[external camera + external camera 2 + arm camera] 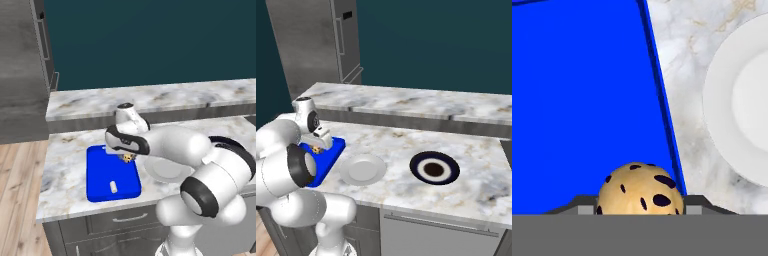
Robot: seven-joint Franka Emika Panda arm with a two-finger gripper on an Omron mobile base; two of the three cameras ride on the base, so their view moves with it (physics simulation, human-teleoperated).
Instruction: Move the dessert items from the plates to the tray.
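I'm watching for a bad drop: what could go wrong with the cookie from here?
1. The gripper holds the cookie near the blue tray's right edge; released here, it might land on the rim or roll onto the counter.
2. It hangs above the tray, so it may bounce toward the white cylinder.

Gripper (318,146) apparently pinching cookie (316,149) above blue tray (331,155), beside pale plate (362,169).

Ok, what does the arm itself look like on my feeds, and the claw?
The arm is glossy white, built of rounded bulbous segments with black bands at the joints and a grey-capped wrist. No cables or markings show. The claw has a white body; its small dark finger tips have grey pads.
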